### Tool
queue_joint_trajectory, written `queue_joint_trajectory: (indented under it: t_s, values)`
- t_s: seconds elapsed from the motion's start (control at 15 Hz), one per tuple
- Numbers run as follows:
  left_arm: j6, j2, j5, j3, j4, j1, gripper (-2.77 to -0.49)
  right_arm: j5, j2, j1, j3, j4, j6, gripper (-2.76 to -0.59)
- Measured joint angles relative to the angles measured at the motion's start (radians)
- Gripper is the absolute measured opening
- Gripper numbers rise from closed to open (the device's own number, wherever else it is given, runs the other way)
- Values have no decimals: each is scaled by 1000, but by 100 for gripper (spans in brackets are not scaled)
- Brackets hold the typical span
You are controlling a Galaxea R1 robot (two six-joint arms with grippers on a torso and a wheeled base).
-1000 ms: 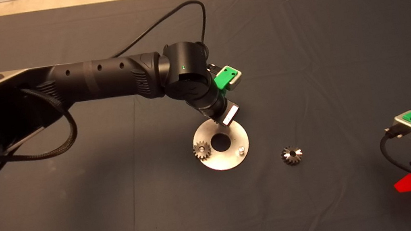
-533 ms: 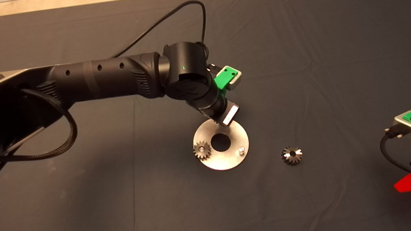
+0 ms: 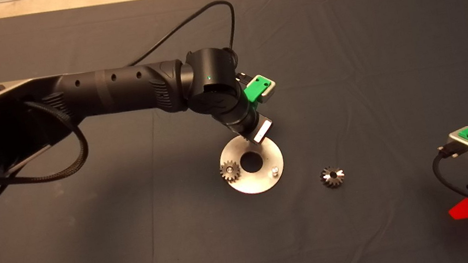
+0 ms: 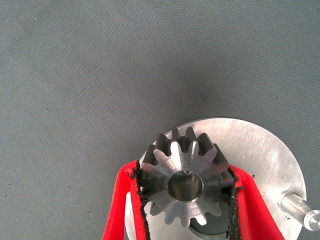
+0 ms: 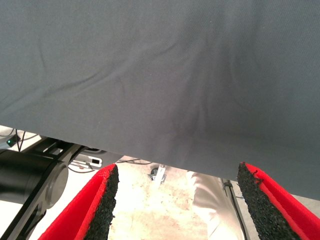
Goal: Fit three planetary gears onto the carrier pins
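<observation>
Mat under disc, gear

One gear sits on the disc; another lies right.

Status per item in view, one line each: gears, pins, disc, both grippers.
Left gripper: shut on held gear, over the disc.
Seated gear: on its pin at the disc's left edge.
Loose gear: flat on the mat, right of the disc.
Bare pin: upright, empty.
Right gripper: open, parked lower right.
</observation>
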Motion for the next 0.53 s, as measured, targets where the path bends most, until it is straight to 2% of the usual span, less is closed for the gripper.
queue_joint_trajectory:
  t_s: [0.07, 0.13, 0.2, 0.33, 0.4, 0.53]
  values:
    - [1, 6, 10, 0, 1, 0, -269, 1, 0, 0, 0, 0, 0, -161]
    - [6, 13, 19, 0, 5, 0, -269, 10, 0, 0, 0, 0, 0, -161]
    - [16, 21, 36, 0, 9, 0, -269, 19, 0, 0, 0, 0, 0, -161]
    - [45, 51, 85, -3, 15, 1, -269, 19, 0, 0, 0, 0, 0, -161]
    - [51, 64, 93, -7, 15, 2, -269, 20, 0, 0, 0, 0, 0, -161]
    - [53, 68, 91, -7, 16, 3, -269, 20, -2, 0, 0, 0, 0, -161]
